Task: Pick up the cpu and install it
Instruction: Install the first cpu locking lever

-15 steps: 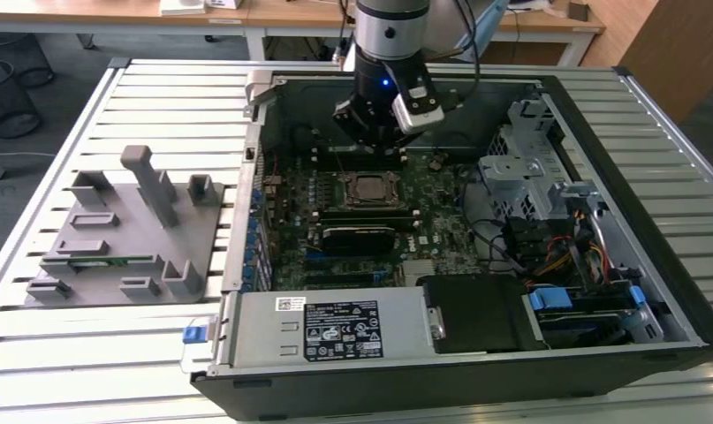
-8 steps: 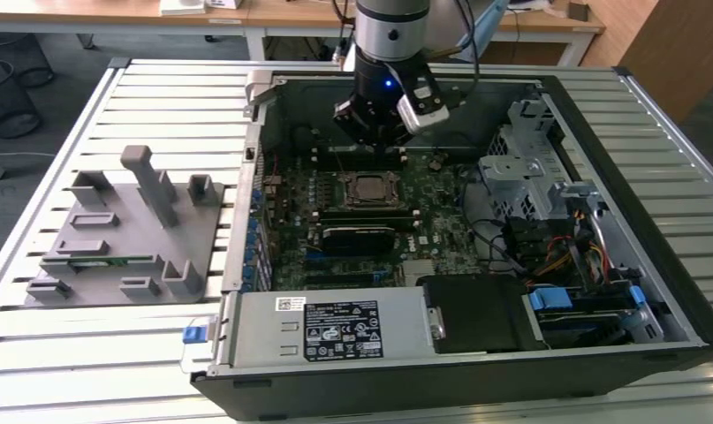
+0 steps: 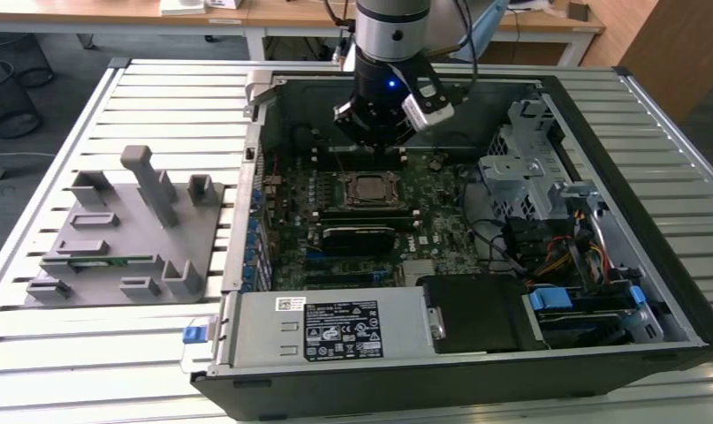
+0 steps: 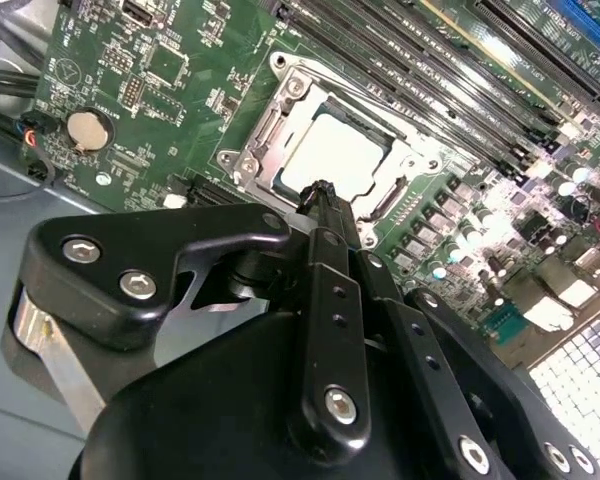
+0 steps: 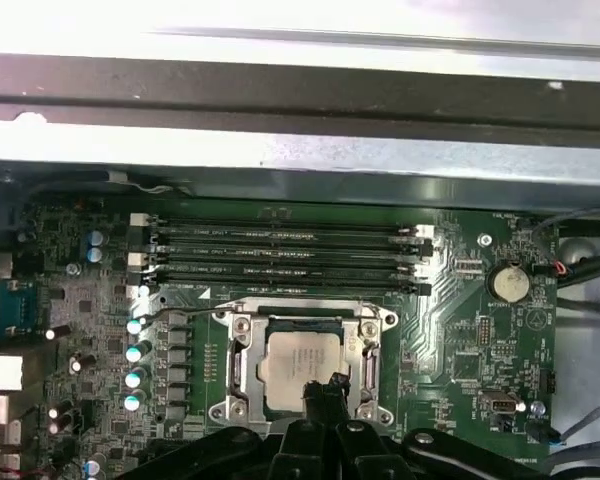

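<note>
Sitting flat in the motherboard socket [image 5: 242,362], the cpu [image 5: 292,362] looks placed; can't tell whether it's latched. Gripper [image 5: 330,385] hovers just above it, fingers pinched narrow, holding nothing.

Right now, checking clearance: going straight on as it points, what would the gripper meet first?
Probably the cpu lying in the socket, just beyond the gripper; the gap between them is unclear.
</note>
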You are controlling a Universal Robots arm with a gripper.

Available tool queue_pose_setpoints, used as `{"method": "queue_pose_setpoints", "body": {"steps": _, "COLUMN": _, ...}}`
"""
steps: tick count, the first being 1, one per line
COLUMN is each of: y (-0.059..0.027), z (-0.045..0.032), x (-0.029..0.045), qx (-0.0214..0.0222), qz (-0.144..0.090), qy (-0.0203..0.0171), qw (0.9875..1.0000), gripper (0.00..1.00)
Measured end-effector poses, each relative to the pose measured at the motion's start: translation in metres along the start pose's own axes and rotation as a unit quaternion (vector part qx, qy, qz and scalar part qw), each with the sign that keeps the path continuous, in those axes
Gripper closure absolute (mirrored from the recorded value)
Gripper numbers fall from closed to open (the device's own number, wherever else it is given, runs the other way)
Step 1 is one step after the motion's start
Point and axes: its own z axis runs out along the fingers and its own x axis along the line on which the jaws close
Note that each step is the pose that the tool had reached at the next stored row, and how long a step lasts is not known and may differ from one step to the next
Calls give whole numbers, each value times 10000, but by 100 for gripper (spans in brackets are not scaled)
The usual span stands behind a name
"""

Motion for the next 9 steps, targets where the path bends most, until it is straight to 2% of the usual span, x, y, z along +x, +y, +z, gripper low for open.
{"method": "queue_pose_setpoints", "body": {"steps": 3, "y": 0, "z": 0, "x": 8, "qx": -1, "qz": -1, "qy": 38, "qw": 10000, "gripper": 89}}
{"method": "queue_pose_setpoints", "body": {"steps": 9, "y": 2, "z": -2, "x": 85, "qx": -1, "qz": -3, "qy": 44, "qw": 10000, "gripper": 89}}
